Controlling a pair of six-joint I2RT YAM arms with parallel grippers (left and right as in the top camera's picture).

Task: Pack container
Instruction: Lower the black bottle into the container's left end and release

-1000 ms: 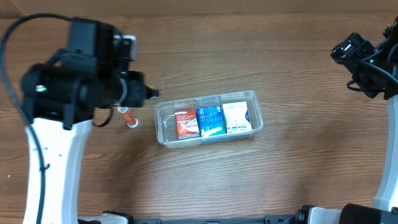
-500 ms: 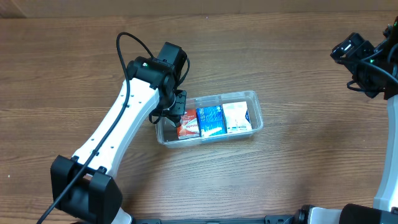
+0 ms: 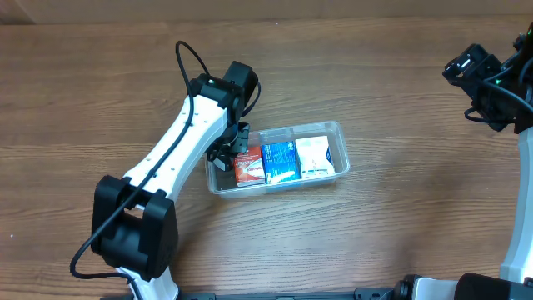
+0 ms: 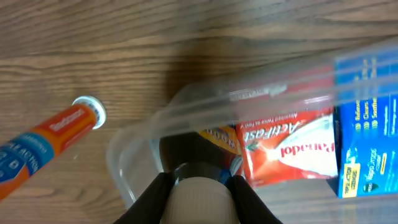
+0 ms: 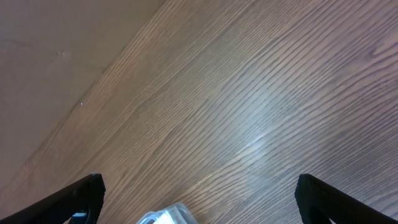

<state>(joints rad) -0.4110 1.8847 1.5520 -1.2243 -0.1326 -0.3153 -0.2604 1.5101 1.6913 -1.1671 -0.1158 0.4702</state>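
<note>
The clear container [image 3: 283, 130] lies at the table's middle with a red box [image 3: 249, 167], a blue box [image 3: 281, 162] and a white box [image 3: 314, 157] side by side inside. My left gripper [image 3: 226, 155] is over the container's left end. In the left wrist view it [image 4: 199, 198] is shut on a dark bottle's white ribbed cap [image 4: 199, 202], with the bottle pointing down into the free left end of the container [image 4: 134, 180], beside the red box [image 4: 289, 149]. My right gripper [image 3: 471, 70] is open and empty, far to the upper right.
An orange tube with a white cap [image 4: 50, 146] lies on the wooden table just left of the container; the left arm hides it in the overhead view. The right wrist view shows bare wood and one corner of the container [image 5: 168, 216].
My left arm has swung from left of the container, high near the camera, down to the container's left end. The right arm has not moved.
</note>
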